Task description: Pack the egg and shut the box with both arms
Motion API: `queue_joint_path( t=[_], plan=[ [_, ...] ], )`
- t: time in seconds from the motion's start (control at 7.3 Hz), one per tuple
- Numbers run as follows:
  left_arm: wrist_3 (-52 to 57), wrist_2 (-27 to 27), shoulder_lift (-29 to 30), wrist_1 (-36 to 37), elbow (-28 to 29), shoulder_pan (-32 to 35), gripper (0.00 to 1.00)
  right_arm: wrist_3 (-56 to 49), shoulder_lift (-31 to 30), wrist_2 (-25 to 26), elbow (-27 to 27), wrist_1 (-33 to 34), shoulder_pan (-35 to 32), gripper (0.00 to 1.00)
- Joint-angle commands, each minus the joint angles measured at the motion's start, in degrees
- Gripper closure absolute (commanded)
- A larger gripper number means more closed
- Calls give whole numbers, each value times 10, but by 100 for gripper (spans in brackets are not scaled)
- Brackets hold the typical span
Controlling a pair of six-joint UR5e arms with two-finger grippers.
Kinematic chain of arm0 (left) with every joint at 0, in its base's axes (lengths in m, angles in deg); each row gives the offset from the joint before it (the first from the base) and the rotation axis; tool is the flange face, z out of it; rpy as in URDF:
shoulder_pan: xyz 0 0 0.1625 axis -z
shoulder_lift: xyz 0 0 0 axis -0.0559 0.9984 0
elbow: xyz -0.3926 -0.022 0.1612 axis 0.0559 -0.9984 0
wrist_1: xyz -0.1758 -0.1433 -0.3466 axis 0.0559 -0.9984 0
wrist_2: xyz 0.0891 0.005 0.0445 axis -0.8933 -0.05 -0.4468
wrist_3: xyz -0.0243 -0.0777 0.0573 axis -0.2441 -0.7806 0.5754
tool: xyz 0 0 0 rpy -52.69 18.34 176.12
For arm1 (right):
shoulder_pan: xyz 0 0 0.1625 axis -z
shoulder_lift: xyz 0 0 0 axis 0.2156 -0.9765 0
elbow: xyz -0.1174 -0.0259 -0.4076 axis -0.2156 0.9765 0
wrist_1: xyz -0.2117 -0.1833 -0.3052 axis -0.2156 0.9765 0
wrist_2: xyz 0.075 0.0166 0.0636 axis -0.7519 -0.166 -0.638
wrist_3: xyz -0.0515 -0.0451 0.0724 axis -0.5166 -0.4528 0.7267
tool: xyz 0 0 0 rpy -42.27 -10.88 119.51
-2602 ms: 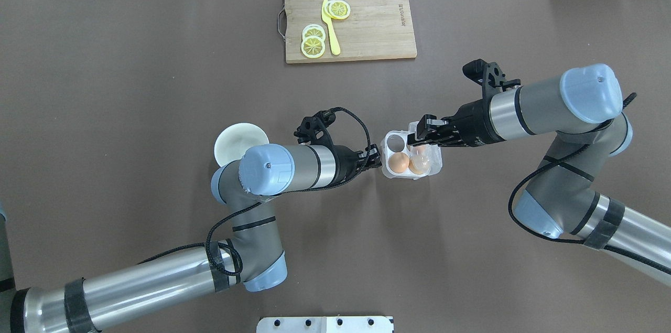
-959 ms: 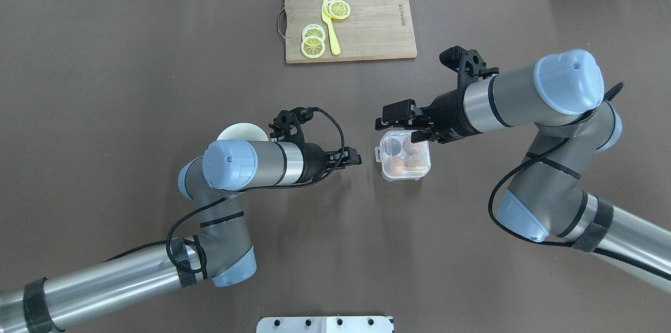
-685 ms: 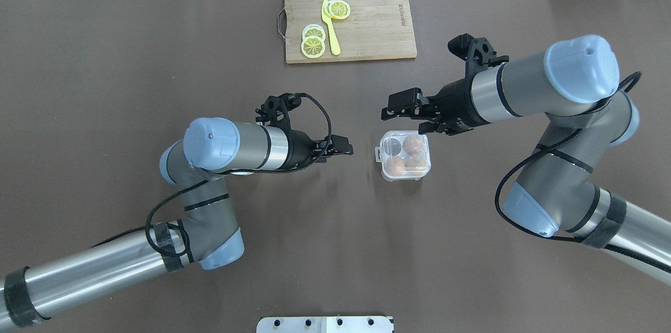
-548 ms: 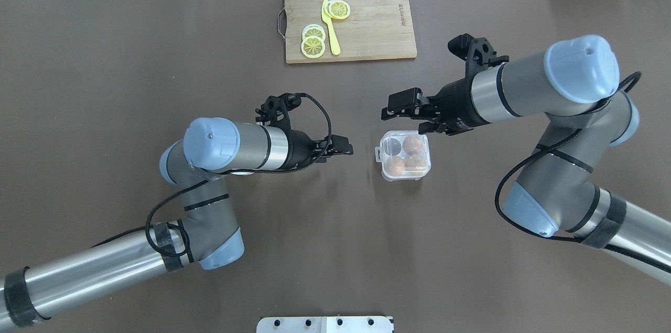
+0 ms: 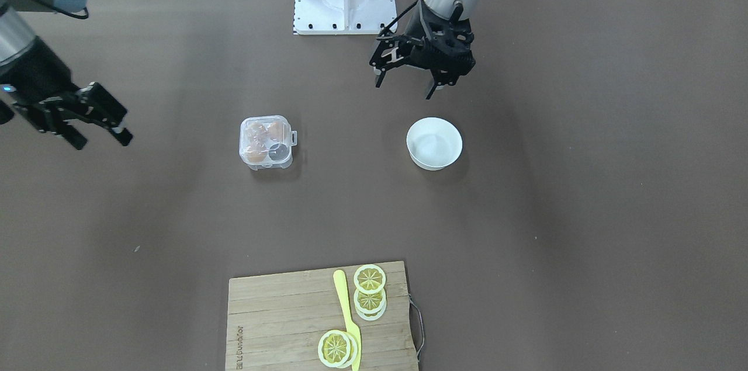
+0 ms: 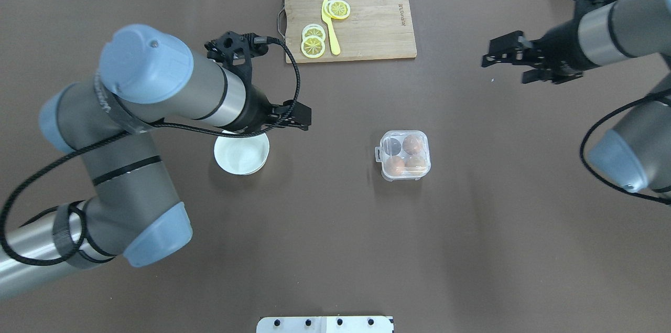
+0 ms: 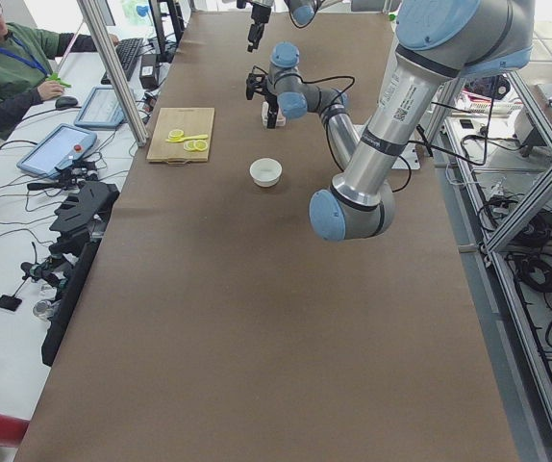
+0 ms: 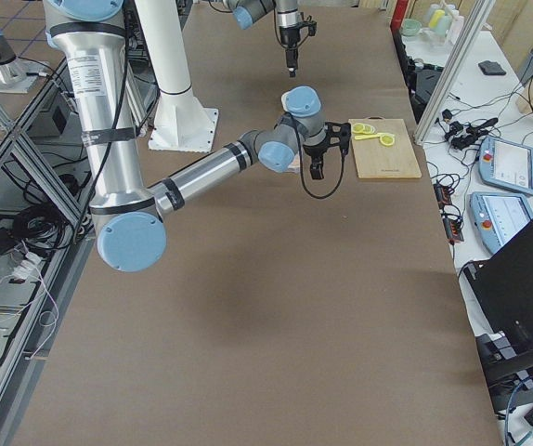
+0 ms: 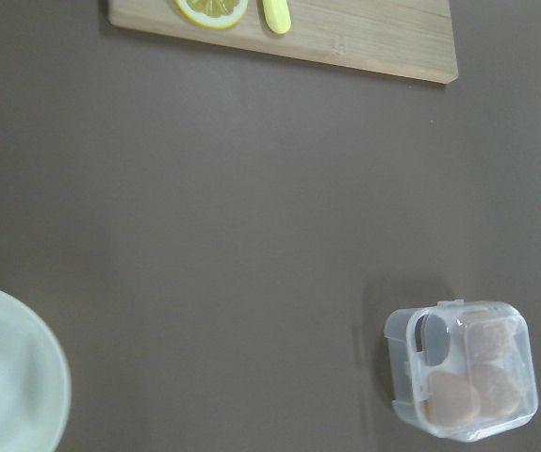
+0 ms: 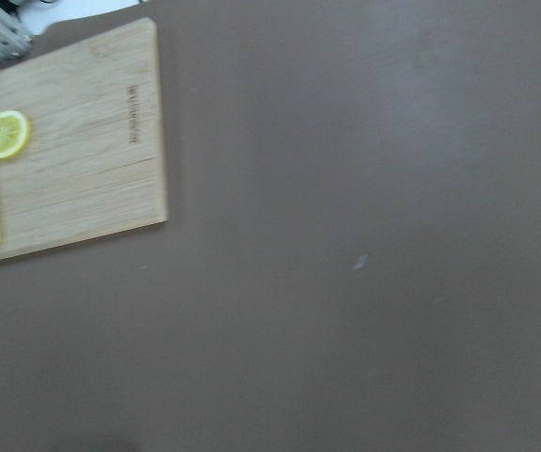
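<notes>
The box (image 6: 403,156) rests mid-table with its clear lid down, and I make out three tan eggs through it, one of them egg (image 6: 412,144). From the front the box (image 5: 266,142) stands alone with nothing touching it. My left gripper (image 5: 403,86) is open and empty, raised above the table behind the white bowl, far left of the box in the overhead view. My right gripper (image 5: 100,140) is open and empty too, well off to the box's far right side. The left wrist view holds the box (image 9: 459,369) at lower right; the right wrist view does not hold it.
A white bowl (image 6: 241,152) sits left of the box, partly under my left arm. A wooden cutting board (image 6: 350,21) with lemon slices (image 6: 313,45) and a yellow knife (image 6: 330,34) lies at the far edge. A person sits at a desk beyond the table in the exterior left view.
The box's lid went from open to shut. Both grippers then drew back from it: the left moved left and up over the bowl, the right swung out toward the far right.
</notes>
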Motion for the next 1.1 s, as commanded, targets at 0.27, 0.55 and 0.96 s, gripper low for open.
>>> queue_joint_path(
  t=[0.27,0.55,0.96],
  plan=[
    [452,111,-142,91,31,265,2,-462,-51,-130,228,3,-235,2],
    [574,156,-183,84,116,365,2,-598,-50,-120,328,4,-296,1],
    [731,157,-211,82,220,456,2,-649,-49,-115,329,84,-331,1]
  ],
)
